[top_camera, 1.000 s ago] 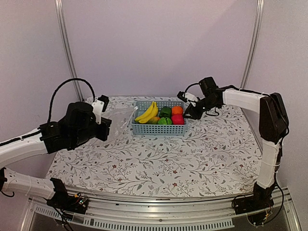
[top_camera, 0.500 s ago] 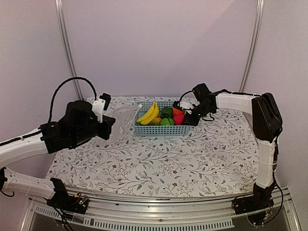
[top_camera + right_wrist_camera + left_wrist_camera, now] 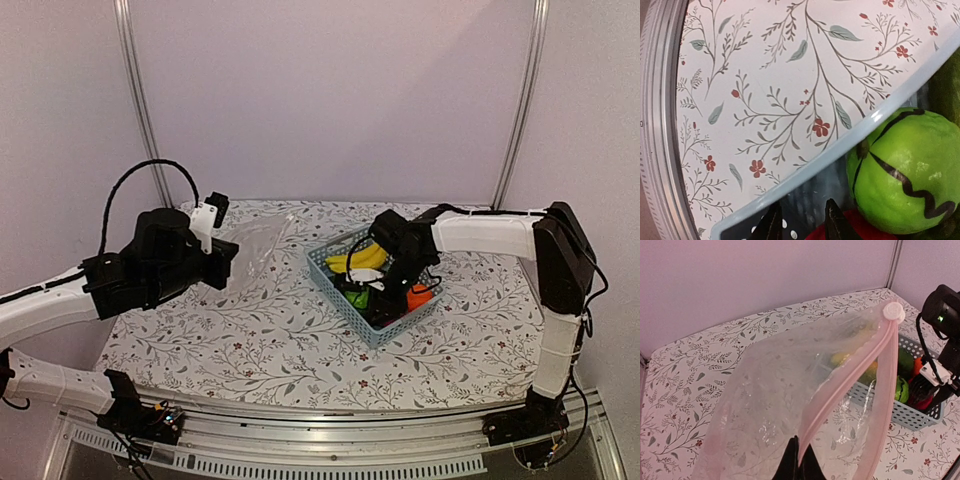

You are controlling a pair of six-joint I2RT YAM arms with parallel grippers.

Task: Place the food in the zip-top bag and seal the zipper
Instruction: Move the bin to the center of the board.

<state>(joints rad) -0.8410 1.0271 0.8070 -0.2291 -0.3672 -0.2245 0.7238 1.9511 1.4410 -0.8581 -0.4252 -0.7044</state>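
Observation:
The food lies in a light-blue basket [image 3: 343, 308] right of the table's middle: yellow bananas [image 3: 358, 260], an orange [image 3: 420, 296], a green ball [image 3: 910, 175] with black lines, a red fruit [image 3: 850, 232]. My right gripper [image 3: 802, 222] reaches down inside the basket [image 3: 840, 150] near a corner; its jaws stand apart with the red fruit behind them. At the left, my left gripper [image 3: 799, 460] is shut on the pink zipper [image 3: 850, 385] of the clear zip-top bag [image 3: 770, 405], which hangs open in the air. The bag [image 3: 255, 245] holds no food.
A white slider tab [image 3: 894, 311] sits at the zipper's far end. The right arm [image 3: 942, 315] hangs over the basket [image 3: 912, 415]. An aluminium rail [image 3: 660, 125] runs along the table's edge. The floral tablecloth [image 3: 250, 340] covers the table.
The basket has slid from the back of the table toward the front right and turned, with my right gripper moving along inside it. The left arm and bag have hardly shifted.

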